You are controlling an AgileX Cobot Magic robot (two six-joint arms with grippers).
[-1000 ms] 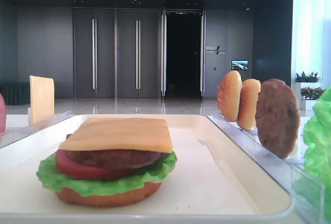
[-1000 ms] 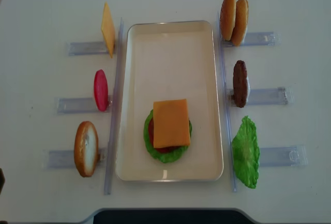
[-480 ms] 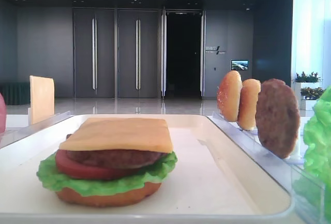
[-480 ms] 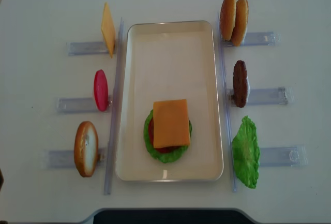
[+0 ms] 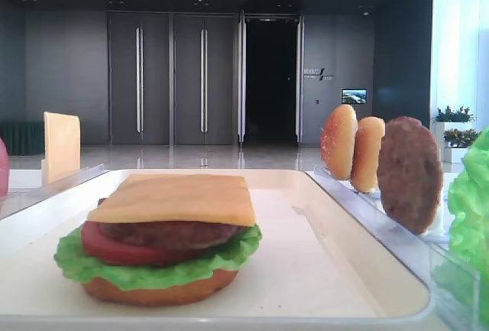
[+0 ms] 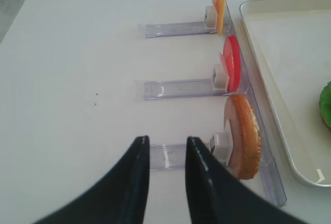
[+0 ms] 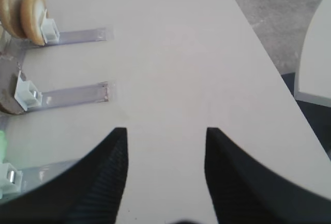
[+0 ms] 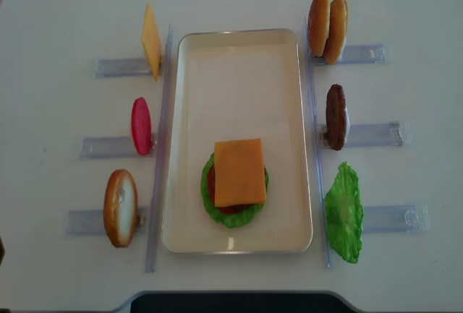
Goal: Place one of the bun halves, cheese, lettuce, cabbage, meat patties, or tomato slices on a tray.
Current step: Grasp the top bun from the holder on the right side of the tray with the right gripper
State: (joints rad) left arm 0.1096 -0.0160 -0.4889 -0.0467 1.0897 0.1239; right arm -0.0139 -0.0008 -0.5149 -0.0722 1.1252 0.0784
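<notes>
Bun half (image 6: 243,135) stands on edge in the nearest clear rack (image 6: 176,155) on the left of the counter (image 8: 58,24), just outside the tray's (image 8: 239,60) left rim; flat faces look toward the tray and away from it, so the disc's long axis runs front to back along the tray's side. In the left wrist view it sits ahead and to the right of the left jaws (image 6: 164,175), near but apart; the jaws point at the bare rack strip, not at the bun. Left jaws stand narrow, a slim gap, nothing between them. Judgement: the left arm is much the nearer one, and the coming move turns on shifting the jaws toward the tray so they straddle the bun's thin edge. Beyond it in the same row, the tomato slice (image 6: 232,68) and then the cheese (image 6: 220,4), both upright in their own racks. On the tray, a stack toward the near end: lettuce (image 8: 211,201) and a cheese square on top (image 8: 239,171), no top bun yet. Far side: two more bun halves (image 8: 327,27), meat patty (image 8: 335,116), a loose lettuce leaf (image 8: 343,213). Right jaws (image 7: 165,154) hang over bare counter well right of those racks, moderately apart, empty
</notes>
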